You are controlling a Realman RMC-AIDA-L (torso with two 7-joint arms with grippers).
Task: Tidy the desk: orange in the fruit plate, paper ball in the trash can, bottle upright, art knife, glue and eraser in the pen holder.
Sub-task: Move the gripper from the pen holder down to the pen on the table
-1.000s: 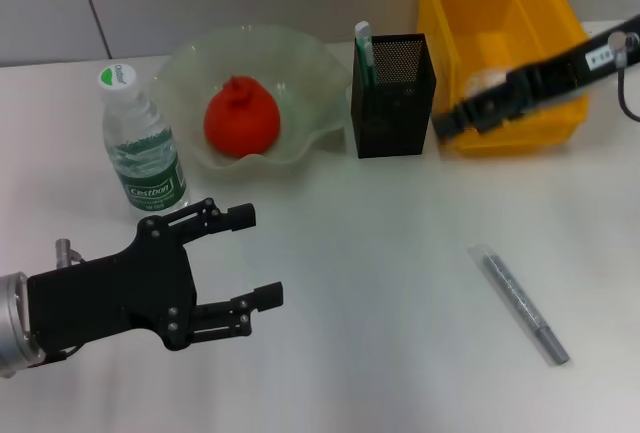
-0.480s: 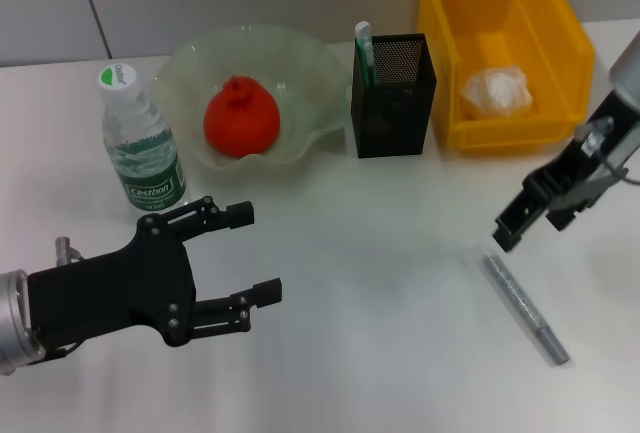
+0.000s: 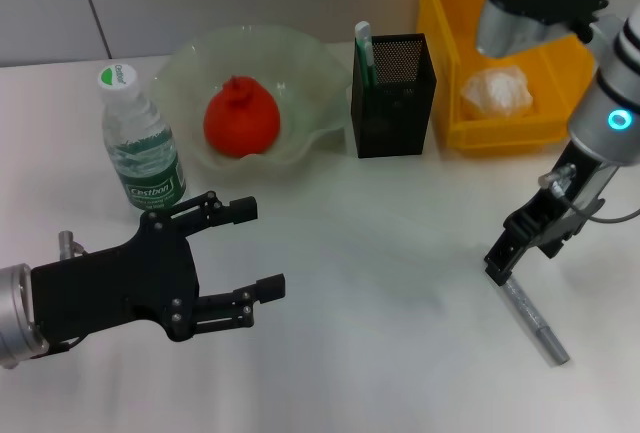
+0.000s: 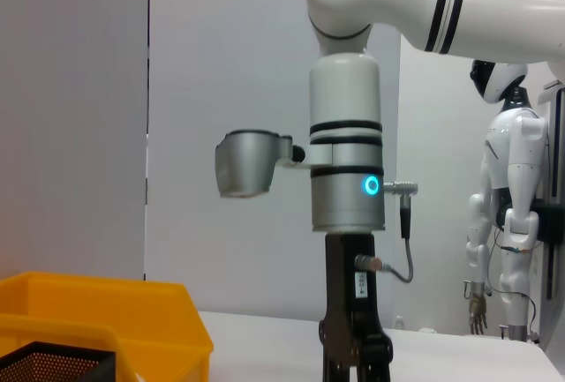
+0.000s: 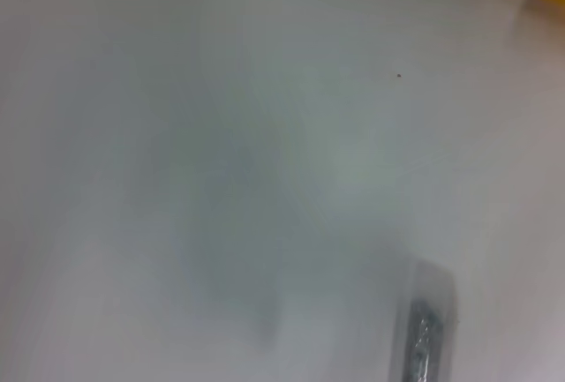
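Observation:
The orange (image 3: 240,119) lies in the pale green fruit plate (image 3: 303,59). The bottle (image 3: 142,149) stands upright to its left. The paper ball (image 3: 496,91) lies in the yellow trash can (image 3: 478,8), which also shows in the left wrist view (image 4: 106,310). The black mesh pen holder (image 3: 393,98) holds a white-and-green stick (image 3: 363,45). The grey art knife (image 3: 531,319) lies on the table at the right and shows in the right wrist view (image 5: 427,336). My right gripper (image 3: 500,263) hangs just over its far end. My left gripper (image 3: 258,250) is open and empty at the front left. The eraser is out of view.
The white table (image 3: 380,253) runs from the containers at the back to the front edge. A second robot (image 4: 512,223) stands in the background of the left wrist view.
My right arm has swung from over the trash can down to the far end of the art knife. The paper ball now lies uncovered in the bin. The left arm has not moved.

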